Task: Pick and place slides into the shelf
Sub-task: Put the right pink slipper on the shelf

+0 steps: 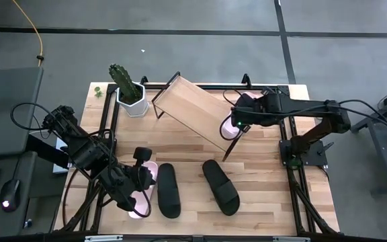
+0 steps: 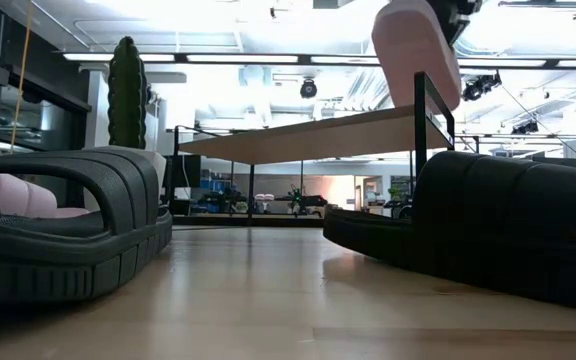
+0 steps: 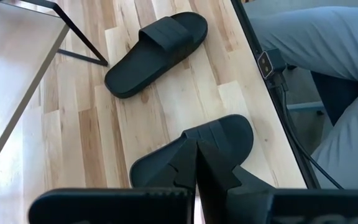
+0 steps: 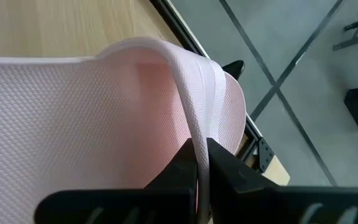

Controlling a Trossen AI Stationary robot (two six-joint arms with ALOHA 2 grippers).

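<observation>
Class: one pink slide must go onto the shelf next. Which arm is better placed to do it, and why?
Right. Its gripper is shut on a pink slide at the shelf; the left gripper is down by the other slides.

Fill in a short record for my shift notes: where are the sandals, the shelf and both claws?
right claw: shut on a pink sandal, above the shelf's right end
left claw: shut, over the other pink sandal
black sandals: two flat on the table, one left of the other
shelf: bare
</observation>
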